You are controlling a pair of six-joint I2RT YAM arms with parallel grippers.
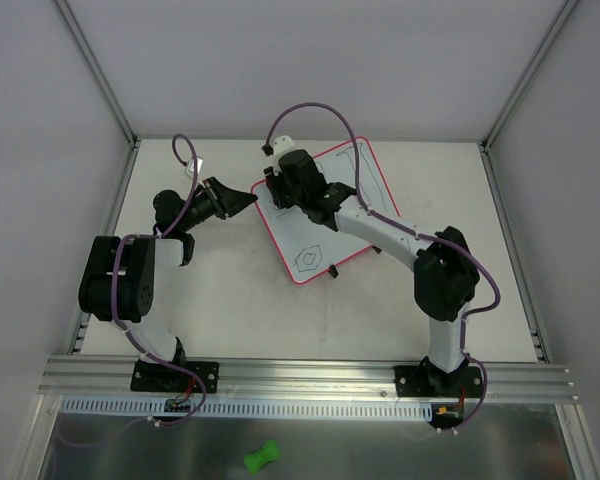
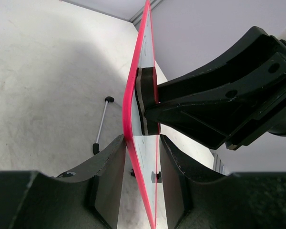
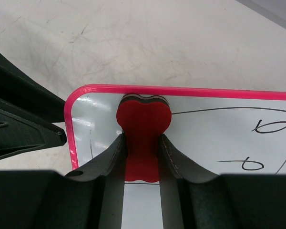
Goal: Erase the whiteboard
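Observation:
The whiteboard (image 1: pixel 318 238), white with a pink frame and dark marker doodles (image 1: pixel 310 257), stands propped at a tilt, skewed, at the table's middle. My left gripper (image 1: pixel 242 200) is shut on its left corner. In the left wrist view the fingers (image 2: pixel 109 167) straddle the board's pink edge (image 2: pixel 128 109), seen edge-on. My right gripper (image 1: pixel 285 188) is shut on a red bone-shaped eraser (image 3: pixel 143 119), pressed flat on the whiteboard (image 3: pixel 219 143) just inside its top-left corner. Marker loops (image 3: pixel 267 126) and lines show to the eraser's right. The eraser's layered side (image 2: pixel 145 102) meets the board's face.
A thin grey rod with black ends (image 2: pixel 101 126) is part of the stand beneath the board. A small black foot (image 1: pixel 335 272) sticks out at the board's near edge. A green bone-shaped object (image 1: pixel 262 457) lies on the metal shelf below the front rail (image 1: pixel 300 378). Walls enclose three sides.

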